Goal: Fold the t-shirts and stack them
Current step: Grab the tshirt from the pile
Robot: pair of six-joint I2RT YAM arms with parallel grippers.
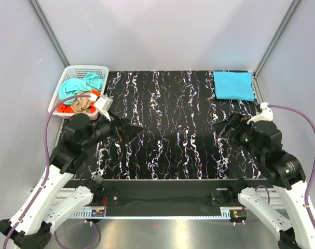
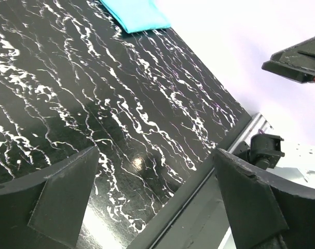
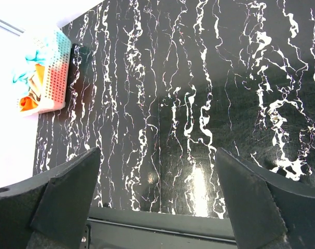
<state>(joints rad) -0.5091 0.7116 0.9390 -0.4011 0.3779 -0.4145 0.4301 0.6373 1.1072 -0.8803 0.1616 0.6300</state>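
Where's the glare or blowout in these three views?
Right wrist: bright streak on the table near the bottom edge, basket washed out against blown white. Left wrist: small hotspot on the table, wall overexposed. Top external: soft sheen only, sharp throughout.

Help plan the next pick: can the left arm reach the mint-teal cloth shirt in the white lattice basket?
Probably yes: the mint-teal shirt lies uncovered atop the basket, near the open, empty left hand.

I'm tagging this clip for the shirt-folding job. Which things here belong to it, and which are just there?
Part of the job:
- blue shirt, folded, far right corner
- teal shirt, tan shirt and orange shirt, bunched in the basket

Just there:
- the white basket itself
- black marbled table
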